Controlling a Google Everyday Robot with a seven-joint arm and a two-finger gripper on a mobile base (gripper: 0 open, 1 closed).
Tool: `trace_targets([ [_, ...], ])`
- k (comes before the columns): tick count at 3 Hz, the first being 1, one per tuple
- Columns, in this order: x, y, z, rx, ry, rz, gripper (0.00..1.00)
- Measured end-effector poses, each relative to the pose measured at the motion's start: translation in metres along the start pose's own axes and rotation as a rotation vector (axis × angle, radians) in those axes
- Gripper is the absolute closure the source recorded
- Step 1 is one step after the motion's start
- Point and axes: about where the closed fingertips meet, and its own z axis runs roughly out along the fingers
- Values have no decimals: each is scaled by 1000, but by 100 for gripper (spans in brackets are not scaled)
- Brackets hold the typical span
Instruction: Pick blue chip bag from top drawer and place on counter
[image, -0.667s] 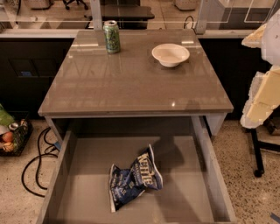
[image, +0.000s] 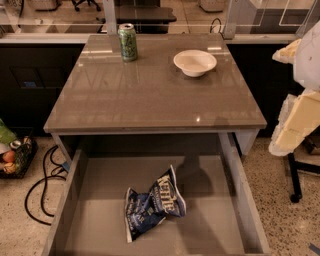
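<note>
The blue chip bag (image: 152, 206), crumpled dark navy foil with white "Kettle" lettering, lies flat on the bottom of the open top drawer (image: 100, 200), a little right of the middle. The counter (image: 150, 95) is the glossy grey-brown top above the drawer. My gripper is in view. Its cream-coloured parts show at the right edge, beside the counter and well apart from the bag.
A green can (image: 127, 42) stands at the counter's back left and a white bowl (image: 195, 62) at its back right. Black cables (image: 42, 185) and a basket of items (image: 12, 155) lie on the floor to the left. A black stand leg (image: 295, 180) is on the right.
The gripper parts at the right edge have sunk slightly. The bag, can and bowl have not moved.
</note>
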Motion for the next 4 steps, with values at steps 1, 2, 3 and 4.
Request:
trace_targets([
  [1, 3, 21, 27, -3, -30, -4, 0],
  [2, 6, 42, 58, -14, -68, 3, 0],
  [3, -7, 78, 111, -66, -123, -9, 0],
  [4, -11, 79, 120, -61, -120, -2, 0],
])
